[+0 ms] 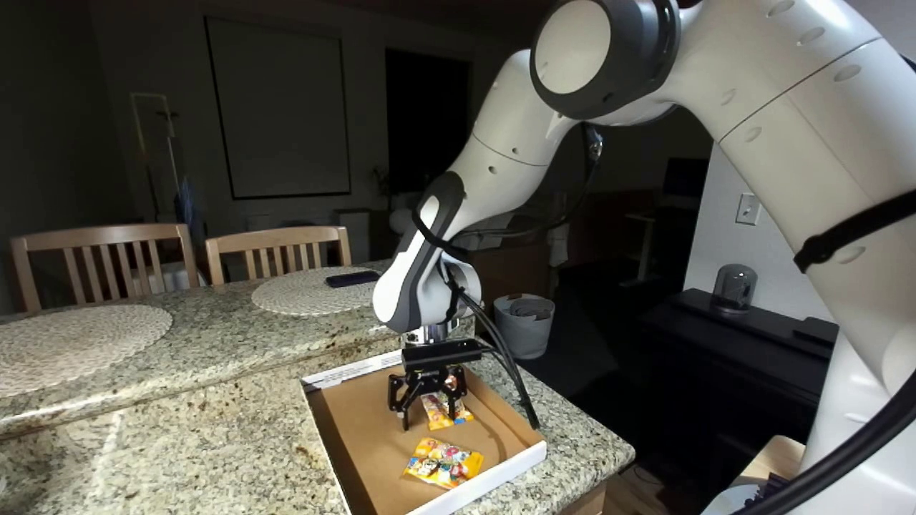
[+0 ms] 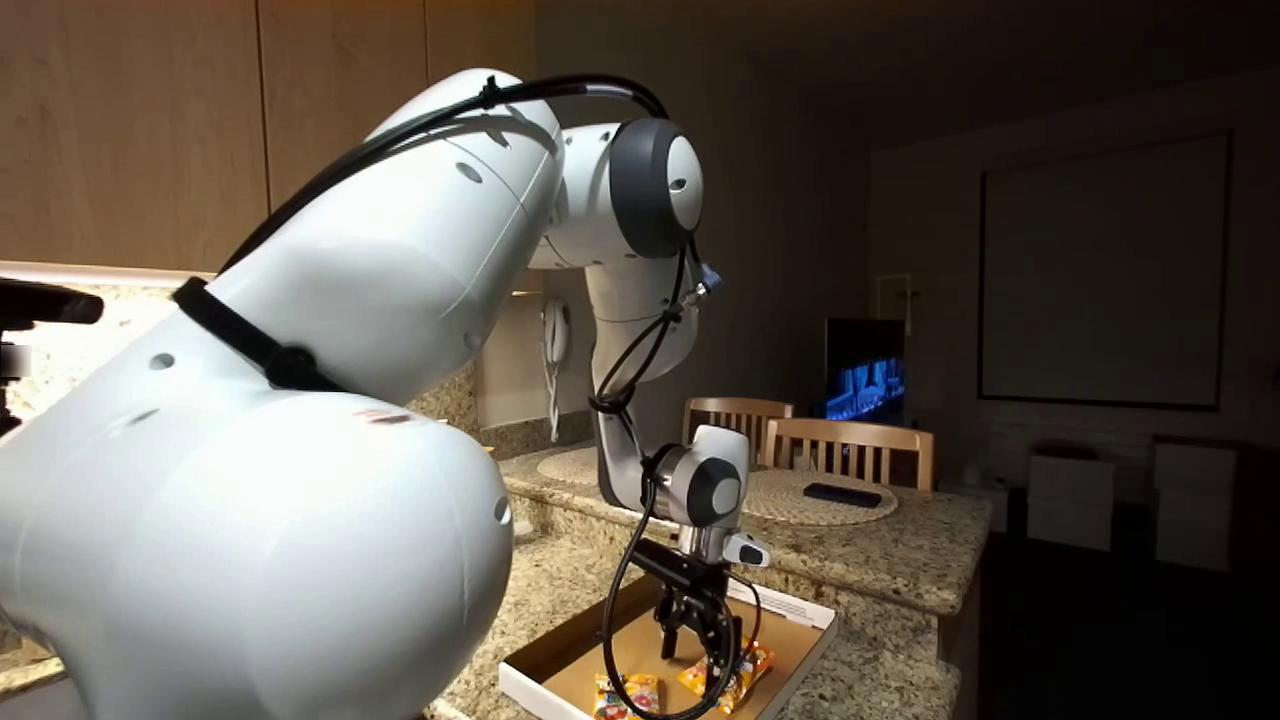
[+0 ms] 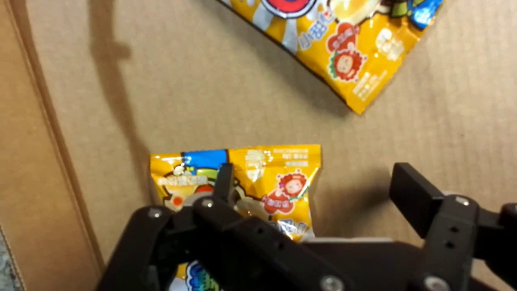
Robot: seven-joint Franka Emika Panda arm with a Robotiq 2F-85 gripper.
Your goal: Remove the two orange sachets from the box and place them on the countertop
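In the wrist view, one sachet [image 3: 266, 178] is partly masked by the pincer [image 3: 316, 182], the other sachet [image 3: 339, 40] sliced by the top edge! Box [image 1: 494, 478] cropped below in both exterior views.

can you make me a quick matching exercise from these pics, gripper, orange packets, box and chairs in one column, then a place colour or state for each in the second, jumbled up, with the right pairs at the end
Column one
1: gripper
2: two orange packets
3: box
4: chairs

Column two
A: brown inside, pale rim
B: light brown wood, slatted backs
C: lying in the box
D: black, jaws apart

Right pairs
1-D, 2-C, 3-A, 4-B
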